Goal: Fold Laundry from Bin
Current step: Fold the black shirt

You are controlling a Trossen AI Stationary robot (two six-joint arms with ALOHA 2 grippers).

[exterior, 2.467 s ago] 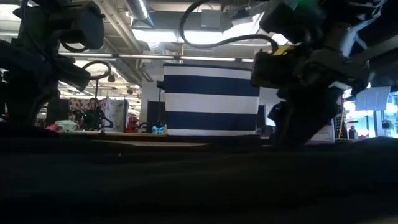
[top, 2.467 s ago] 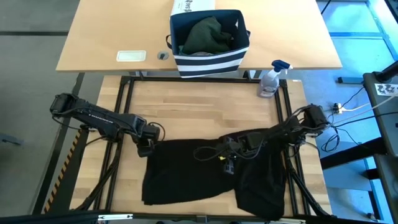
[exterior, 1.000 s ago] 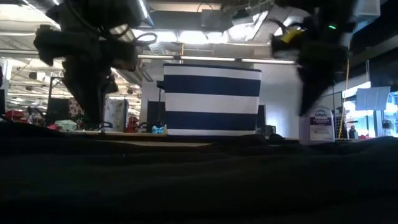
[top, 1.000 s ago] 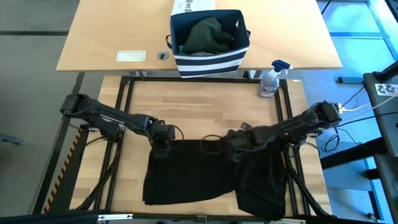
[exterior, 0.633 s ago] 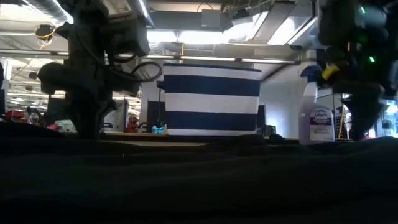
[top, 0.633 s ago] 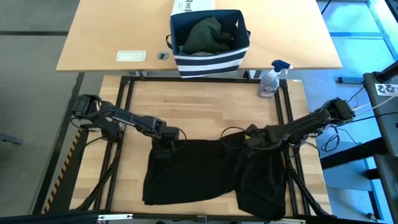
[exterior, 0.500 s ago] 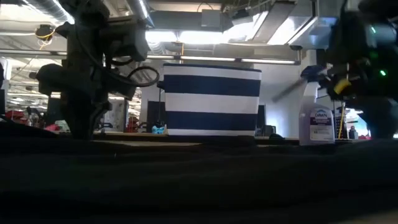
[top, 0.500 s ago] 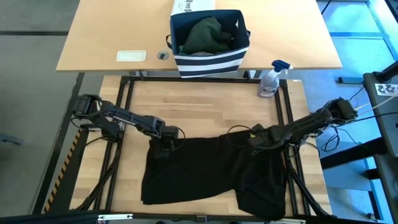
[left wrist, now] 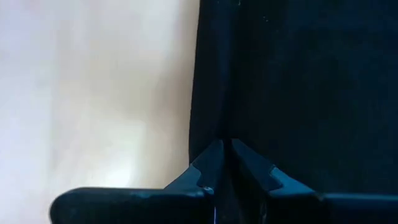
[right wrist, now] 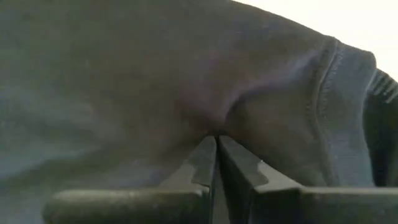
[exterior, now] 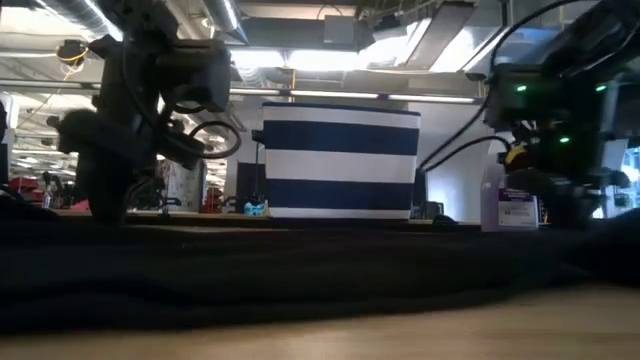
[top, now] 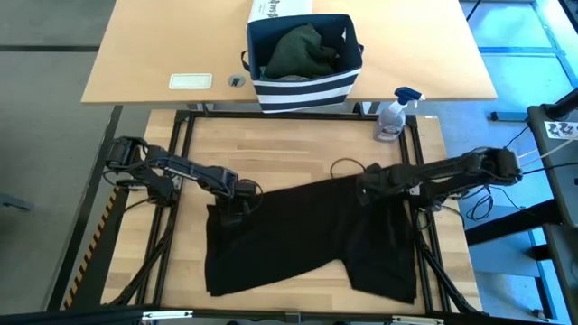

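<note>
Black cloth, 1 garment (top: 307, 239) from the laundry, lies spread on the wooden table (top: 289, 149) in front of me, and I hold it at its far edge with both arms. My left gripper (top: 226, 210) is pressed together on the left corner of this edge; in the left wrist view my fingers (left wrist: 208, 163) pinch a thin fold of the fabric beside the bare wood. My right gripper (top: 366, 190) is also closed, pinching the cloth near a stitched hem (right wrist: 323, 93). The striped bin (top: 305, 65) stands well apart on the far table and a dark green garment (top: 298, 50) is inside it. I judge that the step in hand is flattening the black garment before the first fold. The next move, I think, calls for pulling both corners evenly, so that the cloth goes taut without sliding off the near edge.
</note>
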